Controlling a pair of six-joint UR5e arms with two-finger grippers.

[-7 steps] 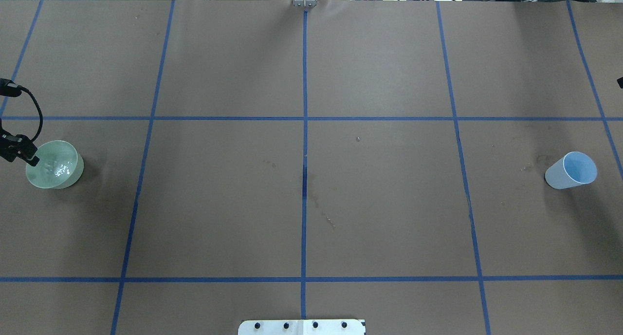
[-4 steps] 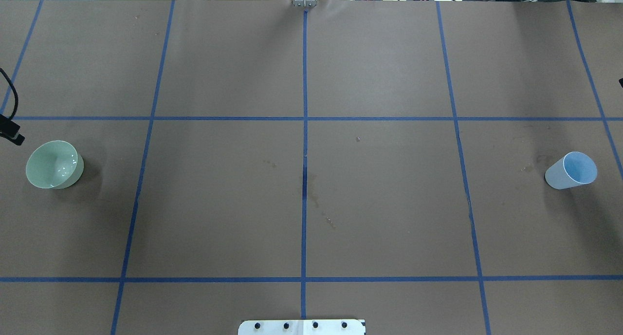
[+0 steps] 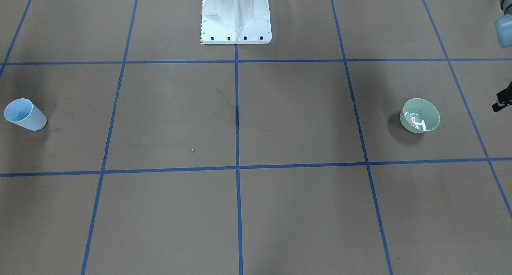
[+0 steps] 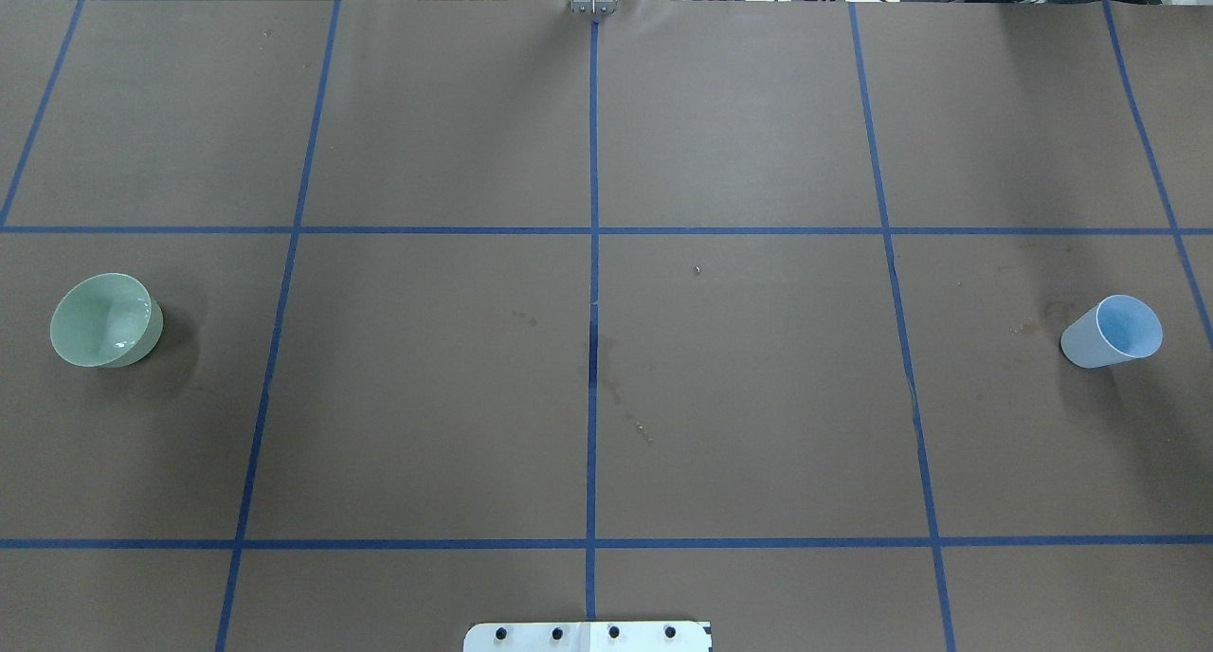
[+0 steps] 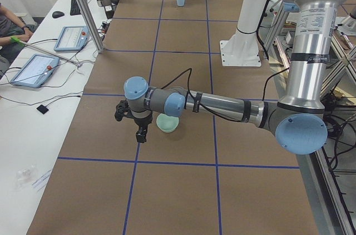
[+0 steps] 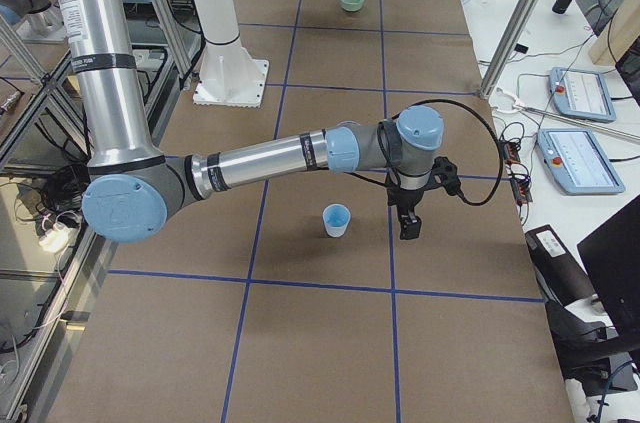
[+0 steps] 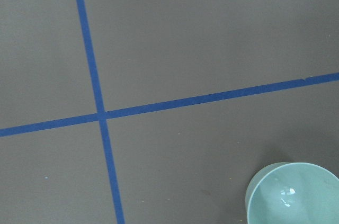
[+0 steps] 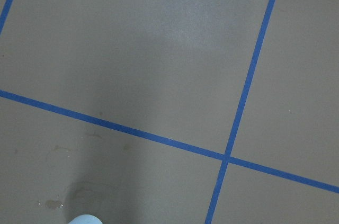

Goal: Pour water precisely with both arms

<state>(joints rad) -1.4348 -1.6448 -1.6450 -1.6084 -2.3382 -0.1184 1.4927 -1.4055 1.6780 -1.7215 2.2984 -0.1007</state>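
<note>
Brown tabletop (image 4: 739,396) is bearing a likely light bowl (image 4: 102,320) of sloshy water (image 3: 418,124); rim-gripping looks wisest; left gripper (image 5: 140,135), right gripper (image 6: 408,228): fingers spread wide open.

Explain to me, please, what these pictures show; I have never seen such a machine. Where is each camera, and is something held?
This is a robot with two jointed metal arms on a white pedestal, at a table covered in brown paper with blue tape lines. Two cameras look down from above, two from the table's ends, and one sits on each wrist. The left arm hangs beside a green bowl holding a little water. The right arm hangs beside a blue cup. Both vessels stand free; nothing is held. The jaws are wide open.
</note>
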